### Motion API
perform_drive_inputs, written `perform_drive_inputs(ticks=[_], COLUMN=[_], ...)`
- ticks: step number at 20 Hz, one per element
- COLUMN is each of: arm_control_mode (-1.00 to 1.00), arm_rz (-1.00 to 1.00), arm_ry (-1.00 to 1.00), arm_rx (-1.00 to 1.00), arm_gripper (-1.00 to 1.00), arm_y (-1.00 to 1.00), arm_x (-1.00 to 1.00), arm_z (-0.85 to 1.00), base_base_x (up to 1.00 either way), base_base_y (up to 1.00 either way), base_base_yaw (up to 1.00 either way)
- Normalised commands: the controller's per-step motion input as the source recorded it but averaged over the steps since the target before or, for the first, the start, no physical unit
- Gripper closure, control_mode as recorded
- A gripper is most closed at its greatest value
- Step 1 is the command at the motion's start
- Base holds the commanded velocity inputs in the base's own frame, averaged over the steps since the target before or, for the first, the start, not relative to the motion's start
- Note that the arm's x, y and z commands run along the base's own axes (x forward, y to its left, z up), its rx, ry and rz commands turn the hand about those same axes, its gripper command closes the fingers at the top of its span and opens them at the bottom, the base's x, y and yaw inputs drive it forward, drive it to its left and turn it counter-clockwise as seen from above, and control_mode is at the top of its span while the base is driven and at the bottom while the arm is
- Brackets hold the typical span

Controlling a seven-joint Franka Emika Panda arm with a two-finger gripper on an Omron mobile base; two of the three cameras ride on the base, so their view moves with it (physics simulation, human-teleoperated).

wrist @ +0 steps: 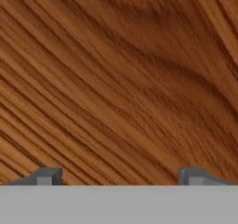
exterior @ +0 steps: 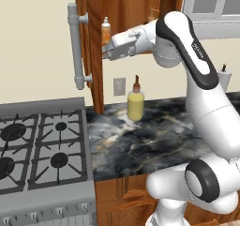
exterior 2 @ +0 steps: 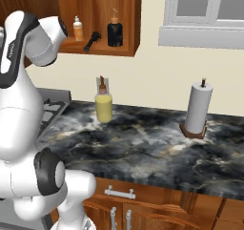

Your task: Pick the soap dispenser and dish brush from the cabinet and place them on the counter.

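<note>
Reaching up by the open cabinet [exterior: 96, 42], the claw [wrist: 118, 176] has its tips spread wide, holding nothing, facing wood. The soap dispenser [exterior 2: 114, 31] and dish brush [exterior 2: 92, 41] sit on the shelf above the tabletop [exterior 2: 143, 138]. The dispenser looks rigid, smooth, perhaps slippery; I'd grip its body, and the light brush's handle.

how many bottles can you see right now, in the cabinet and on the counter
3: a small orange bottle and a black pump bottle on the cabinet shelf, and a yellow bottle standing on the counter. The arm may hide others.
</note>
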Motion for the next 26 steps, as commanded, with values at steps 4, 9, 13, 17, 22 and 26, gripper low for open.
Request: perform_drive_inputs(ticks=[4,9,13,17,22,26], arm_control_mode=[-1.00,-1.00,-1.00,-1.00,-1.00,-1.00], arm_rz=[0.00,0.00,0.00,-0.01,-0.03,-0.09], arm_ry=[-0.24,-0.23,-0.23,-0.22,-0.20,-0.19], arm_rx=[0.00,0.00,0.00,0.00,0.01,0.00], arm_gripper=[-1.00,-1.00,-1.00,-1.00,-1.00,-1.00], arm_y=[-0.20,-0.32,-0.38,-0.33,-0.25,-0.24], arm_x=[-0.42,-0.35,-0.24,-0.19,-0.17,-0.11], arm_z=[0.00,0.00,0.00,0.00,0.00,0.00], base_base_x=[0.00,0.00,0.00,0.00,0.00,0.00], base_base_y=[0.00,0.00,0.00,0.00,0.00,0.00], base_base_yaw=[0.00,0.00,0.00,0.00,0.00,0.00])
